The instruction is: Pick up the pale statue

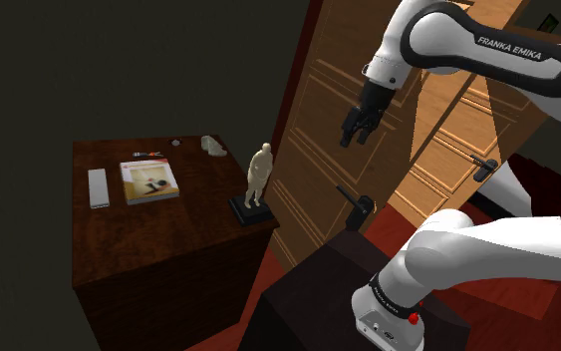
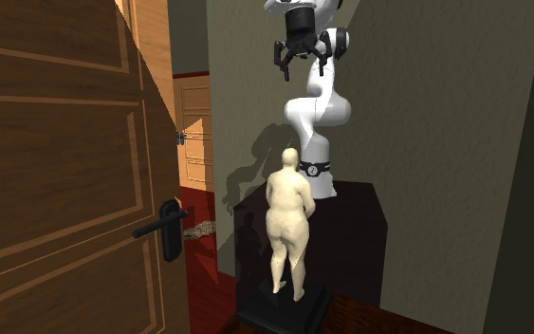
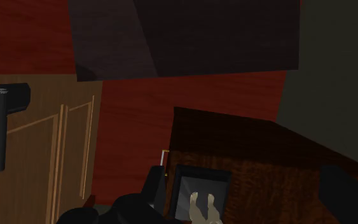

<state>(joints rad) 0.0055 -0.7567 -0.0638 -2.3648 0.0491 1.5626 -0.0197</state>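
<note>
Dim throughout, pale statue [image 2: 288, 223] and white arm [image 2: 318, 112] catching most light, soft shadows on the grey wall [image 2: 426, 123]

Statue [image 1: 259, 172]: pale cream, matt, smooth, no grain. Its base [image 1: 250, 210]: black, smooth. Worktop [image 1: 168, 229]: dark reddish wood, grain visible, dull polish. Door [image 2: 56, 142]: mid-brown panelled wood, matt. Door handle [image 2: 156, 231]: plain matt black. Arm [image 1: 487, 249]: smooth white shell, light gloss. Floor [image 3: 139, 114]: red wood, streaky grain.

statue [image 1: 259, 172] on cabinet [image 1: 190, 225] corner; book [image 1: 148, 181] between remote [image 1: 98, 187] and statue; door [image 1: 313, 140] beside cabinet
</note>
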